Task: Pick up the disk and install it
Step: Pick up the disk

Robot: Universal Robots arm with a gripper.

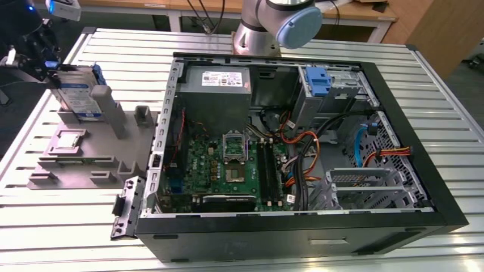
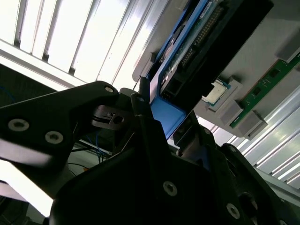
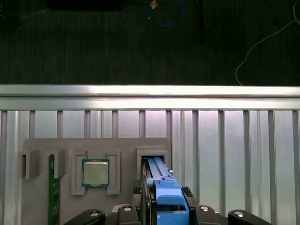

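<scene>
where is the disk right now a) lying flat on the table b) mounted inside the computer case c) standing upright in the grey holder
c: the disk stands on edge in a slot of the grey holder, on the exterior view's left of the computer case.

A table (image 1: pixel 68 226) of ribbed, silvery metal slats takes up most of the exterior view, its slats running from the exterior view's left to its right. Beyond its far edge stands a wooden bench (image 1: pixel 151 4) on white legs (image 1: pixel 174 20), with dark cables hanging in front of it. At the far corner on the exterior view's right is a brown wooden cabinet (image 1: pixel 431 34), and below that a strip of grey floor (image 1: pixel 470 85). In the first wrist view a dark floor (image 3: pixel 93 47) lies past the table's edge, with a blue cable (image 3: pixel 168 14) and a thin white cable (image 3: pixel 262 42) on it. Light gleams brightly off the slats in the second wrist view.
</scene>
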